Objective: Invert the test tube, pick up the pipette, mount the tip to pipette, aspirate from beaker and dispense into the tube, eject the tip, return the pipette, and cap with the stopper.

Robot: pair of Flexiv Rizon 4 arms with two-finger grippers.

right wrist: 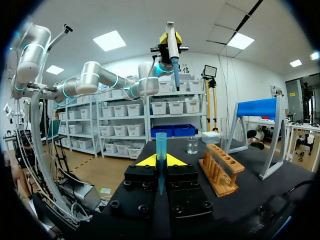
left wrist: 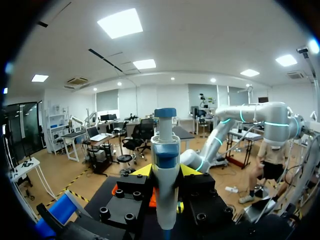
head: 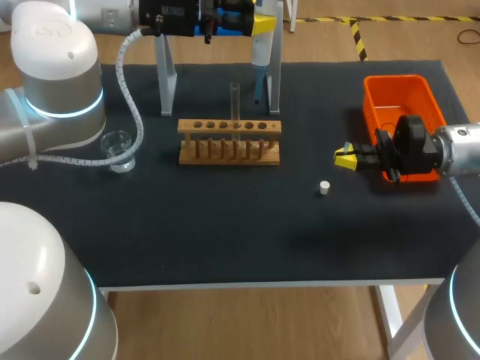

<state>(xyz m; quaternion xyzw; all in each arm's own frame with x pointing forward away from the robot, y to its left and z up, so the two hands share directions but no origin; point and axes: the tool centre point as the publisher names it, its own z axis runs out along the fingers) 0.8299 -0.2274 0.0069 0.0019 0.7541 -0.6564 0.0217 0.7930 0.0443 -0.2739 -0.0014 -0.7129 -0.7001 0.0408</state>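
Observation:
High over the table's back edge, my left gripper is shut on the white-and-blue pipette, which hangs upright above its stand. The right wrist view shows that pipette up in the air, ahead of the right gripper. My right gripper is shut on a blue pipette tip that stands upright between its fingers, beside the orange bin. A clear test tube stands in the wooden rack. The beaker sits at the left. The white stopper lies on the mat.
An orange bin sits at the right, behind my right wrist. The grey pipette stand rises behind the rack. A black mat covers the table.

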